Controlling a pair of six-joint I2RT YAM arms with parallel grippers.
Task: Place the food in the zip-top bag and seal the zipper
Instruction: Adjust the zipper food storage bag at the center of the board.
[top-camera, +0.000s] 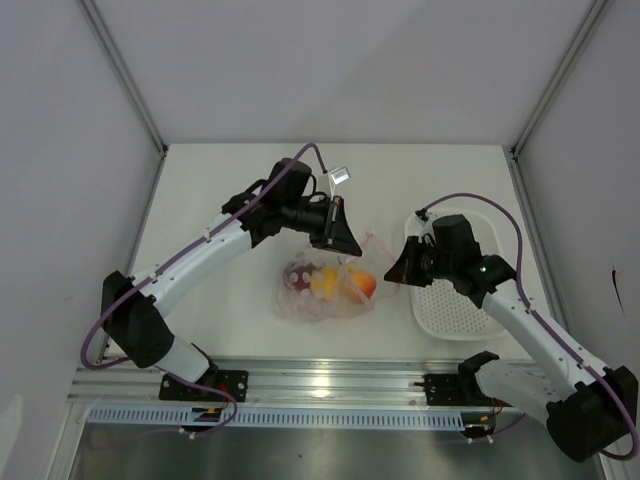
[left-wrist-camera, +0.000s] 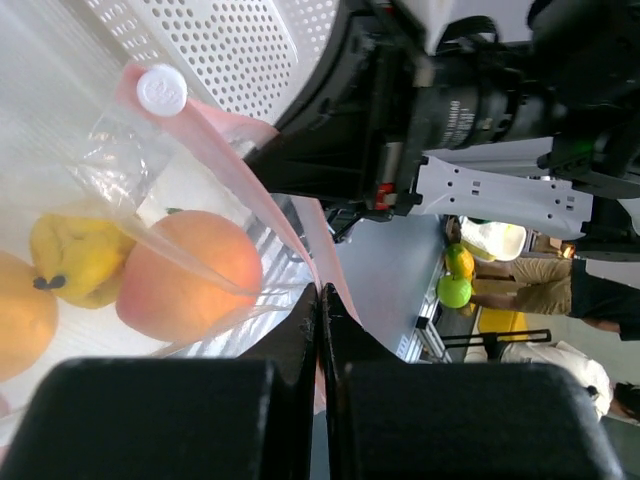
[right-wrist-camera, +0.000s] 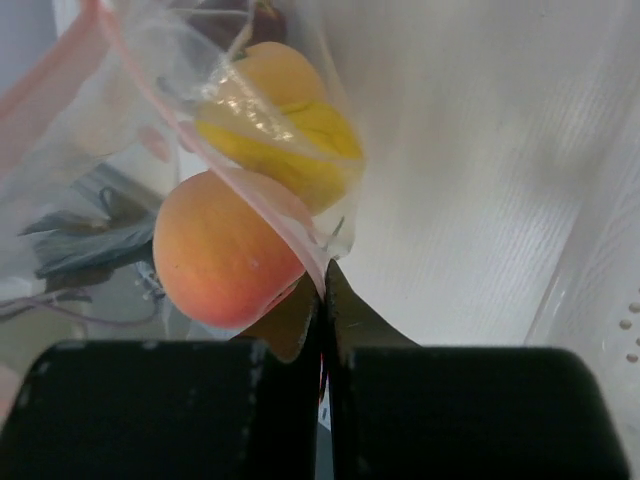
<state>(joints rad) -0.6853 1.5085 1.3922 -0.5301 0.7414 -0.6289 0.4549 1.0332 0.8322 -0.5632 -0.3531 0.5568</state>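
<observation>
The clear zip-top bag (top-camera: 322, 300) lies between my arms with the food inside: a dark red piece (top-camera: 298, 277), yellow pieces (top-camera: 326, 284) and an orange-red piece (top-camera: 364, 285). My left gripper (top-camera: 350, 250) is shut on the pink zipper strip (left-wrist-camera: 250, 190), as the left wrist view (left-wrist-camera: 322, 292) shows. A white slider (left-wrist-camera: 161, 88) sits on the strip farther along. My right gripper (top-camera: 390, 273) is shut on the strip's other end (right-wrist-camera: 290, 225), jaws tight together in the right wrist view (right-wrist-camera: 322, 272), next to the orange-red piece (right-wrist-camera: 225, 255) and a yellow piece (right-wrist-camera: 295, 150).
The white perforated basket (top-camera: 452, 308) stands at the right, just beyond my right gripper; it also shows in the left wrist view (left-wrist-camera: 220, 40). The metal rail (top-camera: 320, 385) runs along the near edge. White walls enclose the table on three sides.
</observation>
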